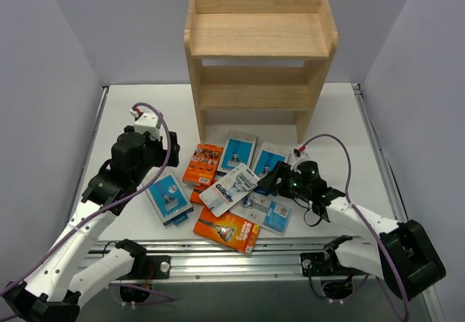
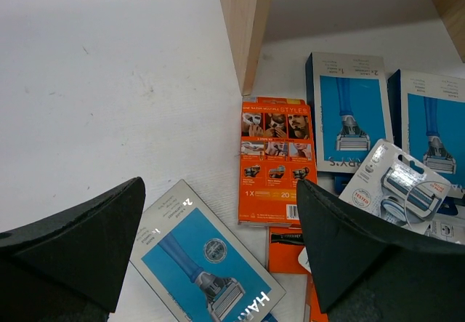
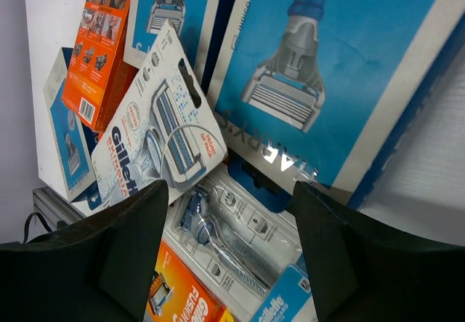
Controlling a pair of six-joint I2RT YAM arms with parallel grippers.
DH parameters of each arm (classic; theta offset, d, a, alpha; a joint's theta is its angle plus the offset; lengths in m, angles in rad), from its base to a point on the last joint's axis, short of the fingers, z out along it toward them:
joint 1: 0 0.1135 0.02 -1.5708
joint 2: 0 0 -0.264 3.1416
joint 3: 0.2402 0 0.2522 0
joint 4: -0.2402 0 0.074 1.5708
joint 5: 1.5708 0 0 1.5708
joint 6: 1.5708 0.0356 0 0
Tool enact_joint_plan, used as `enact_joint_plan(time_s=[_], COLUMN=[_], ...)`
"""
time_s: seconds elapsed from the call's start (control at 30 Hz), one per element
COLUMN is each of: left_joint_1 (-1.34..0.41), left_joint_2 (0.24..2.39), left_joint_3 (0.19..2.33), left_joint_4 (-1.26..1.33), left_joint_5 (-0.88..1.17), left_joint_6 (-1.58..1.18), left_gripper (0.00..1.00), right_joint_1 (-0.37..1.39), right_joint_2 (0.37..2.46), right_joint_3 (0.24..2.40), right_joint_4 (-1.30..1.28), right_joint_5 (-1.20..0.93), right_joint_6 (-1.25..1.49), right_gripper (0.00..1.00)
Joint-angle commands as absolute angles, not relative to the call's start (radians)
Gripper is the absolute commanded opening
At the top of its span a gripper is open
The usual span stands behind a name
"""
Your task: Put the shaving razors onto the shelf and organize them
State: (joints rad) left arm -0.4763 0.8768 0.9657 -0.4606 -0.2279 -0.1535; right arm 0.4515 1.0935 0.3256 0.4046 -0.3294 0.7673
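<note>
Razor packs [image 1: 229, 189] in a loose heap on the white table [image 1: 341, 126], lying between the two grippers. Well ahead of both sets of fingers, the wooden shelf [image 1: 254, 35], upright at the far side.

Left gripper [image 2: 218, 191]: spread wide, pinching nothing, hanging above the table. Directly beneath the gap between its fingers, a blue-and-white box [image 2: 203, 264], flat and skewed. Just ahead of its right finger, an orange box [image 2: 276, 162], flat, picture panel up. Farther ahead and to the right, a second blue box [image 2: 349, 111] and a third blue box [image 2: 436, 129] side by side. Partly over the third, a white blister card [image 2: 396, 184]. Straight ahead, one wooden side panel of the shelf, foot on the table.

Right gripper [image 3: 231, 191]: fingers apart, low over the heap, nothing visibly clamped between them. Under the gap, a clear blister pack [image 3: 232, 227] with a razor inside; touching the fingers or not, cannot tell. Ahead of the right finger, the third blue box, its near edge over the clear pack. Ahead of the left finger, the white blister card, tilted, resting across other packs. Close under the left finger, nearest the wrist, an orange Fusion box [image 3: 182, 300]. Far ahead to the left, the orange box and the blue-and-white box.
</note>
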Motion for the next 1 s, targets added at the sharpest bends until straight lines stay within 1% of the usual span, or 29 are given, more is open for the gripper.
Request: enact_joint_plan(time_s=[0.0,0.07,0.2,0.43,0.57,0.6,0.63,0.67,0.73,0.77,0.87,0.97], left_joint_1=[-0.48,-0.48,-0.48,-0.48,-0.48,-0.48,-0.48,-0.48,-0.48,-0.48,-0.48,-0.48], left_joint_2=[0.877,0.879,0.876,0.879,0.873,0.873,0.874,0.876,0.879,0.88,0.882,0.884], left_joint_3=[0.991,0.991,0.994,0.997,0.997,0.996,0.996,0.996,0.997,0.997,0.997,0.996], left_joint_4=[-0.453,-0.453,-0.456,-0.466,-0.468,-0.466,-0.468,-0.469,-0.471,-0.469,-0.471,-0.471], left_joint_5=[-0.204,-0.202,-0.206,-0.222,-0.233,-0.233,-0.233,-0.233,-0.235,-0.233,-0.236,-0.242], left_joint_6=[-0.164,-0.163,-0.161,-0.156,-0.155,-0.156,-0.156,-0.155,-0.155,-0.155,-0.156,-0.155], left_gripper=[0.94,0.94,0.94,0.94,0.94,0.94,0.94,0.94,0.94,0.94,0.94,0.94], right_joint_1=[0.471,0.474,0.479,0.495,0.509,0.512,0.514,0.515,0.515,0.515,0.515,0.515], right_joint_2=[1.143,1.181,1.238,1.359,1.391,1.394,1.396,1.396,1.385,1.382,1.364,1.348], right_joint_3=[0.376,0.408,0.446,0.472,0.483,0.489,0.492,0.494,0.489,0.488,0.482,0.489], right_joint_4=[0.515,0.518,0.546,0.601,0.626,0.623,0.618,0.615,0.615,0.623,0.635,0.615], right_joint_5=[-0.302,-0.299,-0.302,-0.305,-0.33,-0.331,-0.333,-0.334,-0.334,-0.34,-0.354,-0.364], right_joint_6=[0.778,0.77,0.767,0.773,0.767,0.762,0.759,0.758,0.761,0.764,0.772,0.759], right_gripper=[0.64,0.63,0.58,0.54,0.48,0.43,0.4,0.32,0.23,0.14,0.0,0.0])
